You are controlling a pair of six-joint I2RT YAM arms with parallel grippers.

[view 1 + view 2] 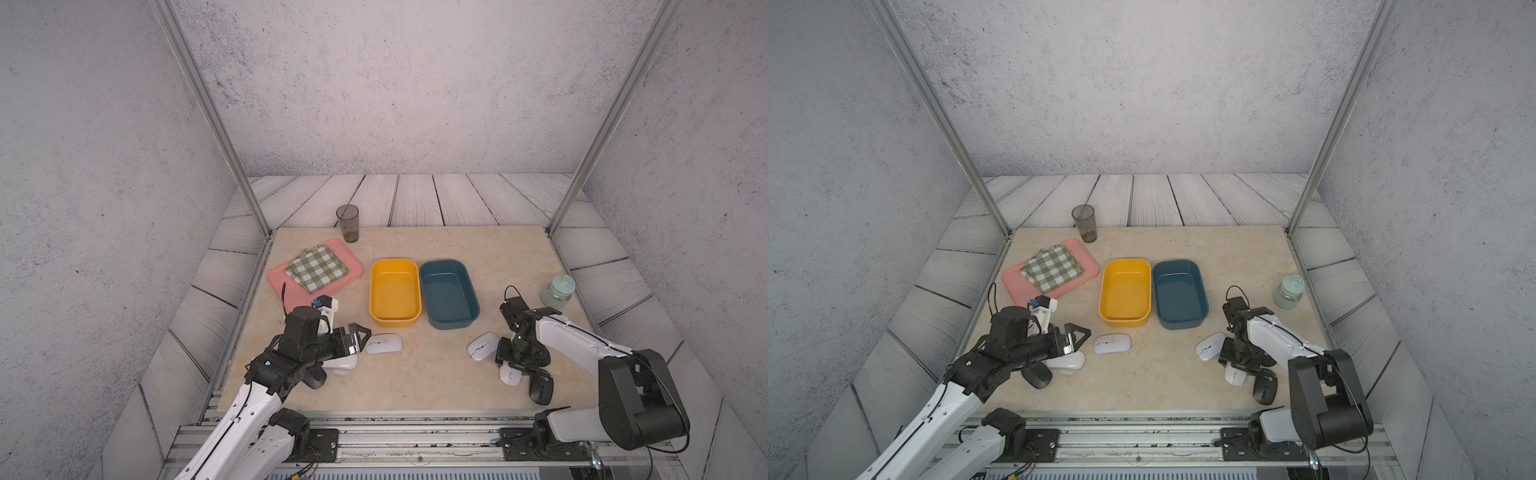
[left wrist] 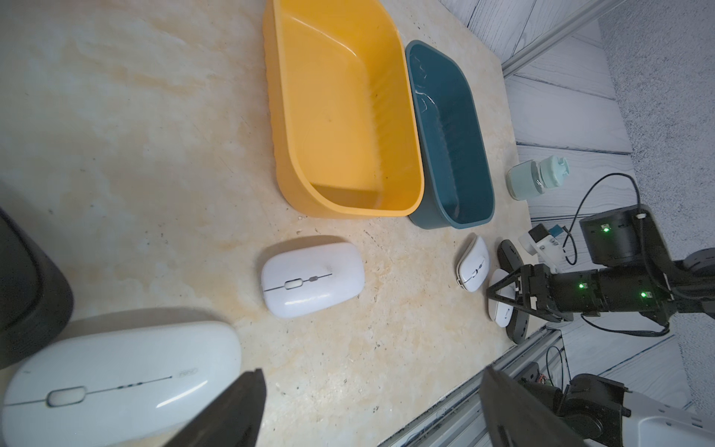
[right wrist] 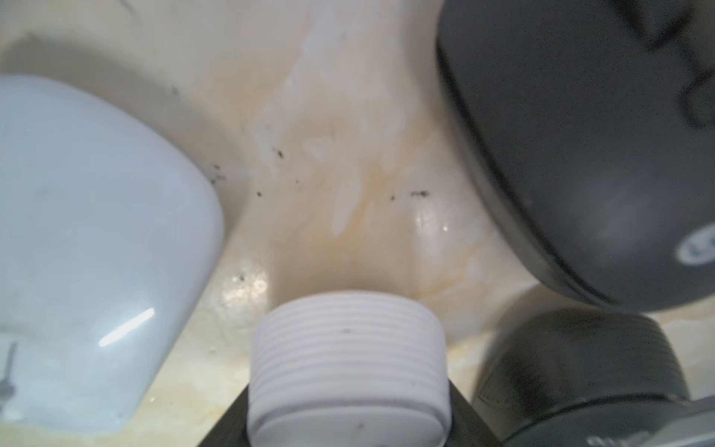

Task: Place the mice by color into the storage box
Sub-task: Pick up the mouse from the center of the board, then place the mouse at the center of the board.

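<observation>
Nearest the robot's base, on the right, a matte black mouse (image 1: 541, 386) lies on the marbled table (image 1: 415, 374). Just beside it, a glossy white mouse (image 1: 510, 376) sits under the right pincer (image 1: 517, 360). The right wrist view shows the ribbed end of a white mouse clamped between the black fingers, with a dark ribbed mouse end beside it. In that view a blurred dark mouse (image 3: 580, 135) carries a pale oval label (image 3: 700, 247), cut off and unreadable.

On the left, the left pincer (image 1: 357, 341) hangs over a second white mouse (image 1: 343, 363), its jaws wide apart and holding nothing. A half-hidden black mouse (image 1: 316, 378) lies under that arm. The left wrist view shows a small grey mark (image 2: 185, 374) on the second white mouse, too small to read.

Farther out, a third white mouse (image 1: 384, 343) lies free, showing a thin centre line and wheel. A fourth white mouse (image 1: 482, 345) lies near the right pincer. Only the left wrist view clearly shows another black mouse (image 2: 510, 253) beyond that pincer.

Every mouse in view is on the table, in front of the yellow box (image 1: 395, 321) and the blue box (image 1: 451, 324), which touch side by side. Beyond these are a pink tray (image 1: 345, 257) with a checked cloth (image 1: 316, 269), a mint jar (image 1: 557, 293) and a tinted cup (image 1: 348, 222).
</observation>
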